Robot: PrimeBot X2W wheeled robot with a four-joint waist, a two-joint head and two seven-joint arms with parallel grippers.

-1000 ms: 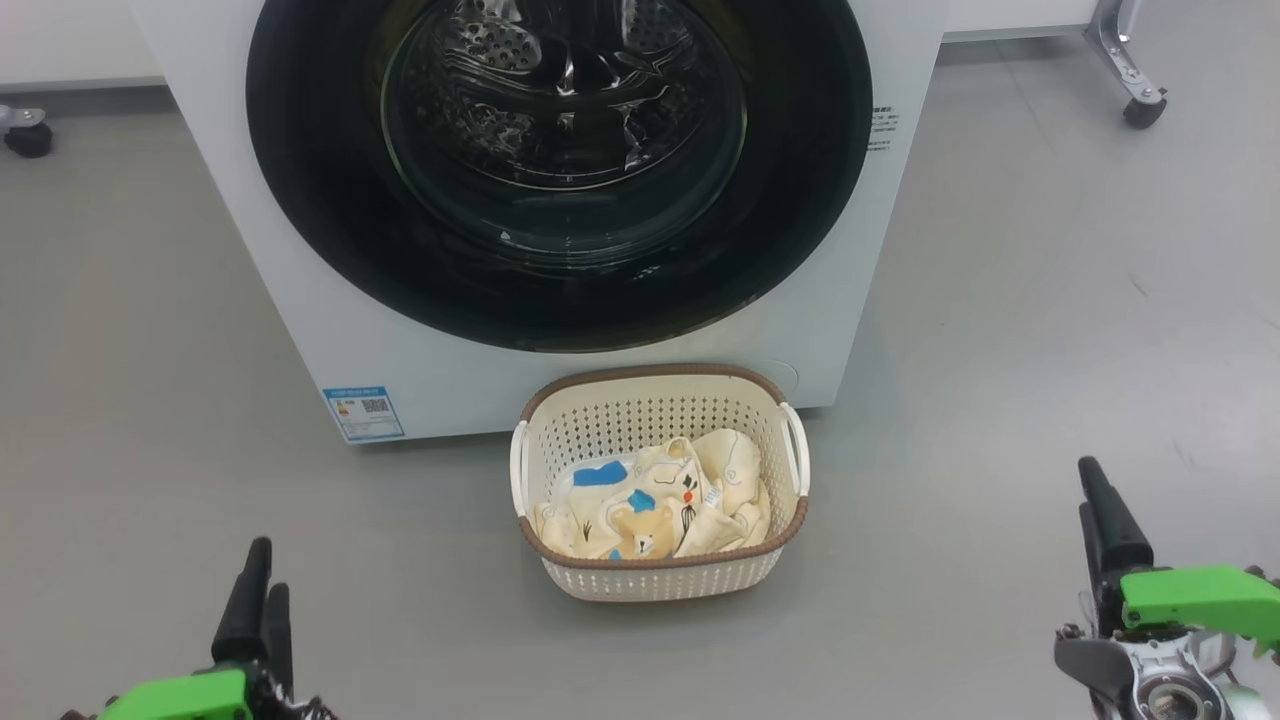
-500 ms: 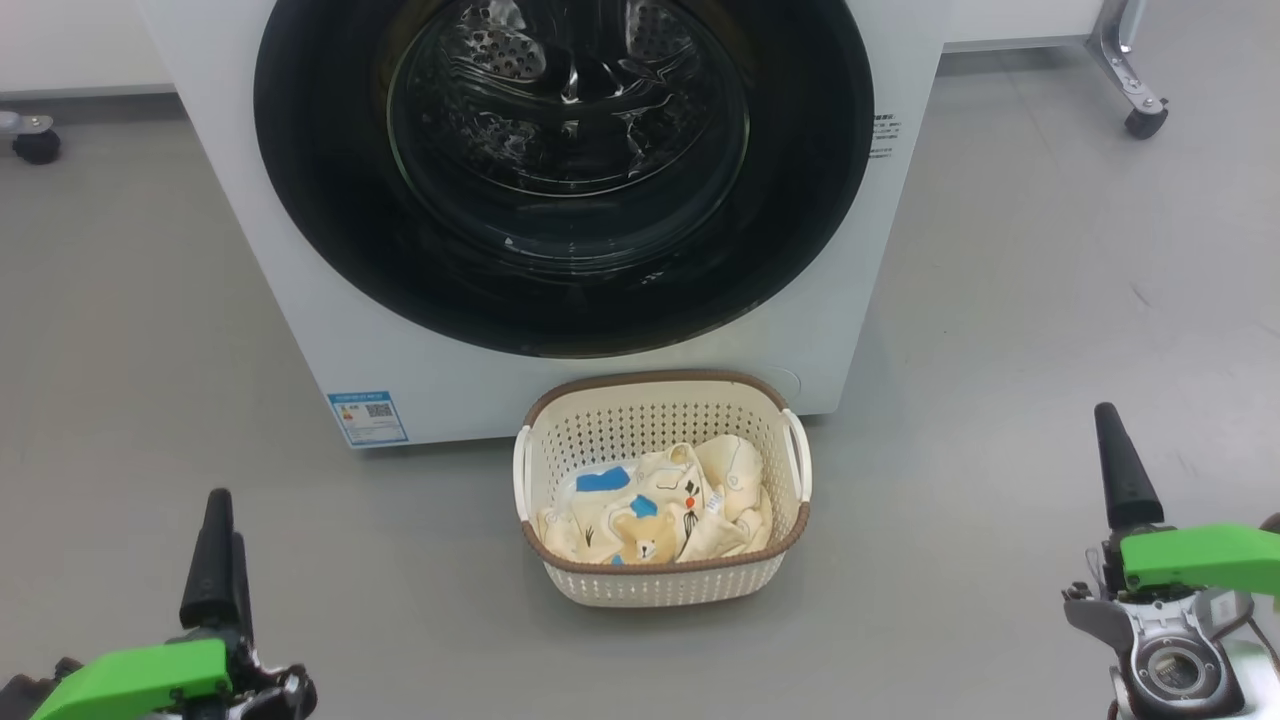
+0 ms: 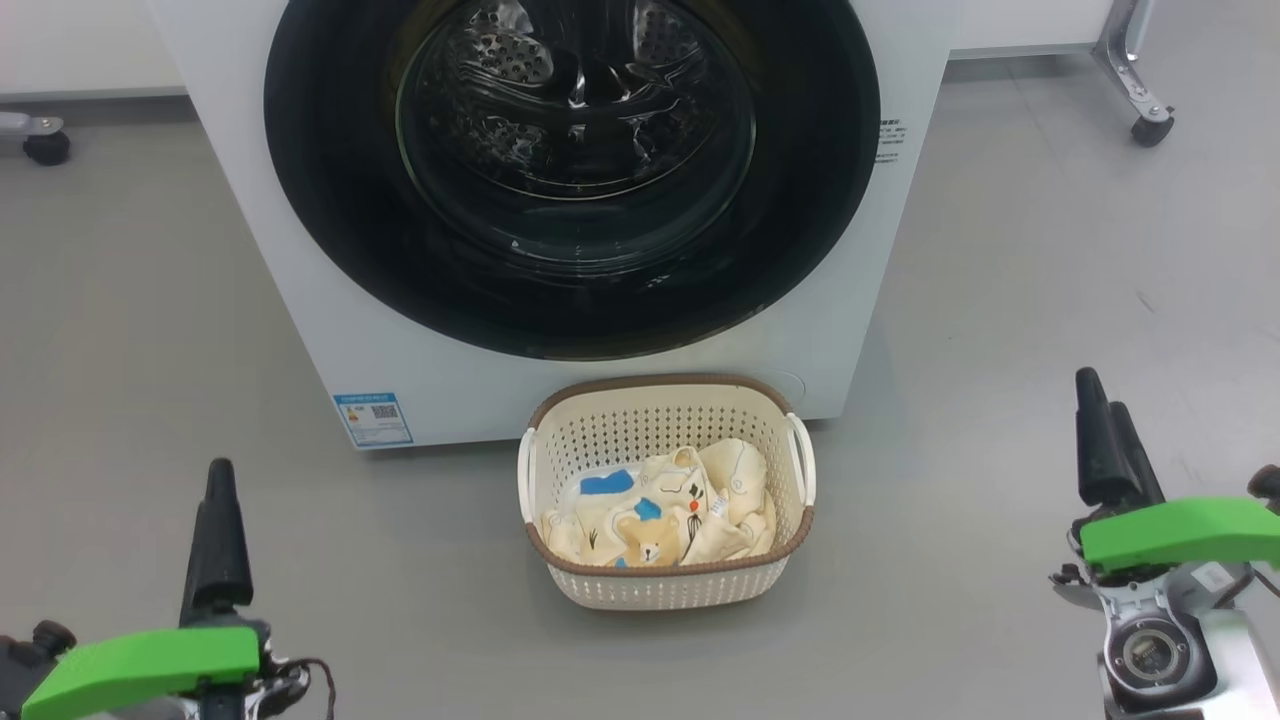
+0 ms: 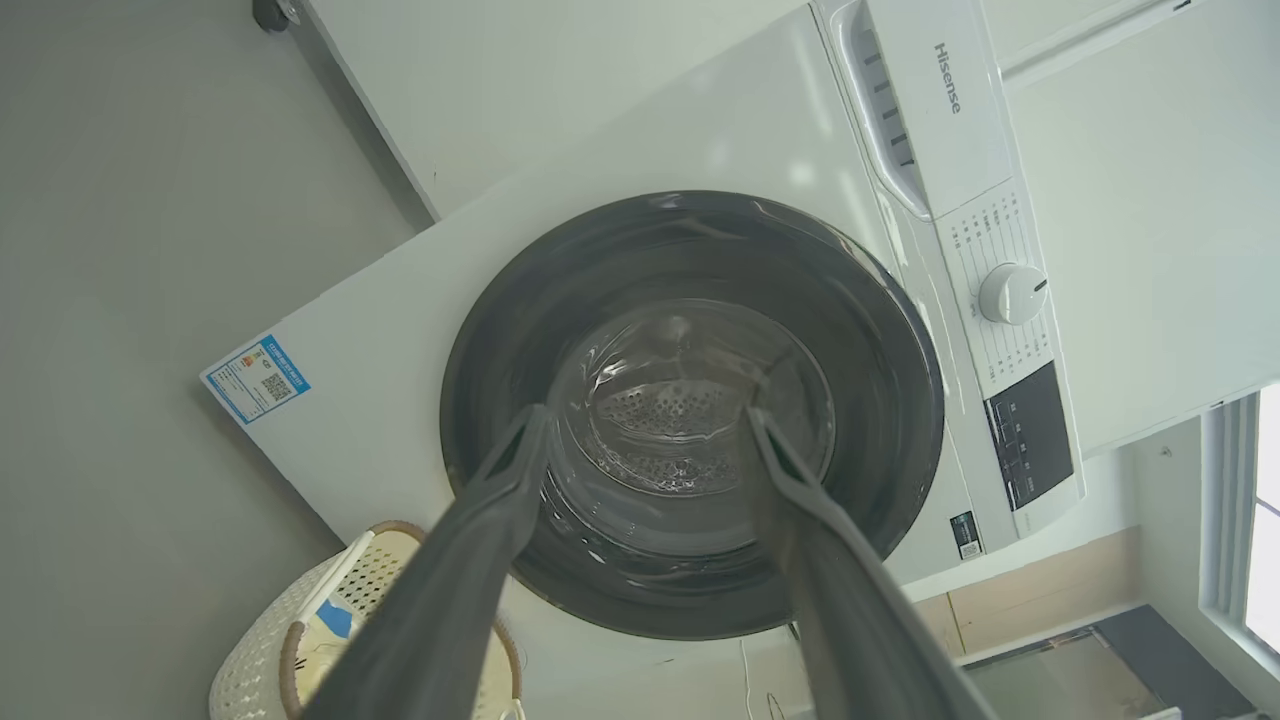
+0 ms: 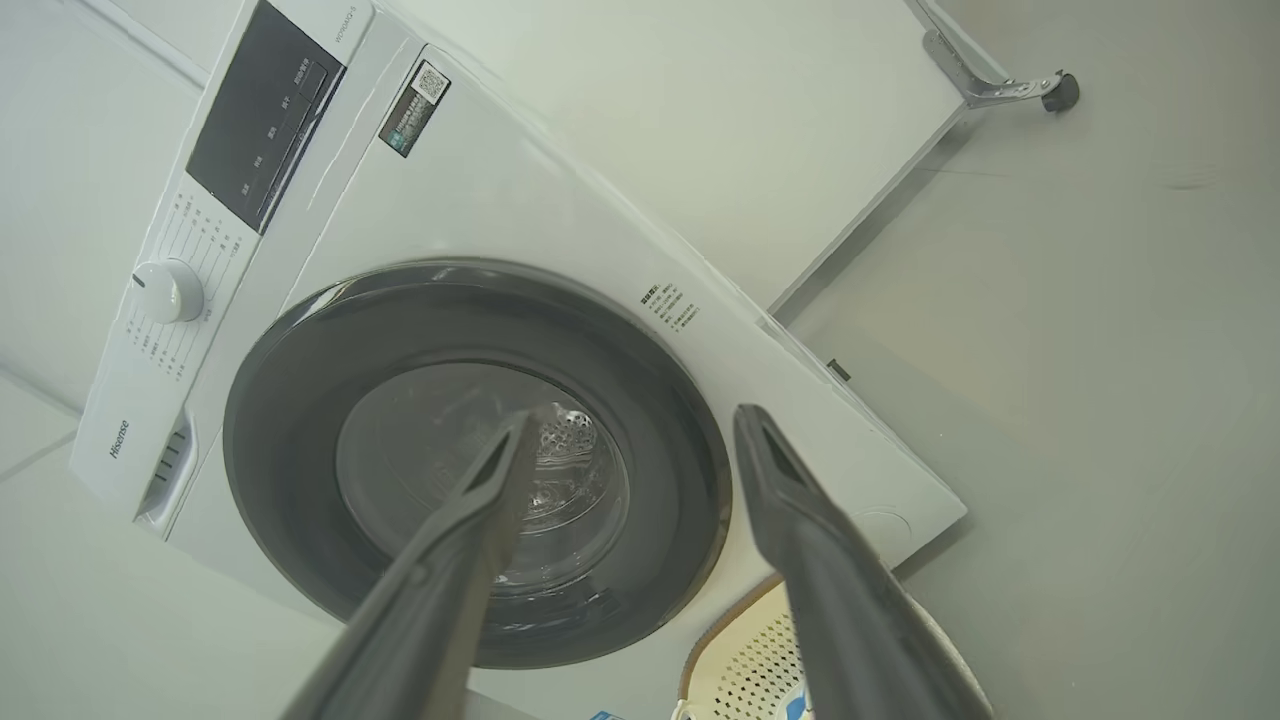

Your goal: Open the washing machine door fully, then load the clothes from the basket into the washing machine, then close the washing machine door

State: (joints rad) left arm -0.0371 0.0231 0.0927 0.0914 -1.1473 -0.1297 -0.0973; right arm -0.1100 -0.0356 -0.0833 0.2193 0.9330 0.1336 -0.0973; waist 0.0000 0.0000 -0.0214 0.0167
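White washing machine [image 3: 300, 300], cream perforated basket [image 3: 660, 590]

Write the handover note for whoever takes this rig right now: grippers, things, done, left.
Left gripper: open, empty, low on the left, touching nothing.
Right gripper: open, empty, low on the right, touching nothing.
Door: shut on the washer.
Clothes: in the basket, on the floor just in front of the washer.
Done: nothing yet.
Left: open the door fully, load the clothes, close the door.
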